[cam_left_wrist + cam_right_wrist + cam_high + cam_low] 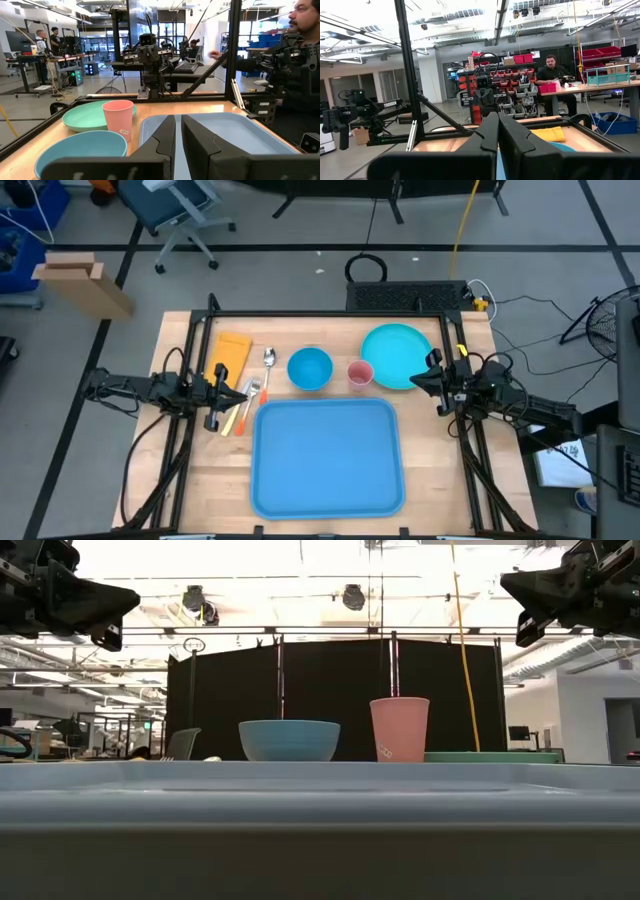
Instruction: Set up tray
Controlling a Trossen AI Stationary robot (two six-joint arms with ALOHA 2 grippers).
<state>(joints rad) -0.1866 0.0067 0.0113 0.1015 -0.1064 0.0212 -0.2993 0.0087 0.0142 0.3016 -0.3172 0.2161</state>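
Note:
The large blue tray [327,457] lies flat on the table near its front edge and also shows in the left wrist view [235,131]. Behind it stand a blue bowl [310,368], a pink cup [360,373] and a turquoise plate [397,356]. A spoon [269,362], orange-handled cutlery [243,408] and a yellow napkin [232,352] lie at the left. My left gripper [250,390] is shut and empty, above the cutlery beside the tray's left edge. My right gripper [418,380] is shut and empty, above the plate's near edge.
A black frame stands around the table [200,470]. A cardboard box [85,280], an office chair [180,210] and cables lie on the floor beyond the table. People sit at benches in the room behind [551,70].

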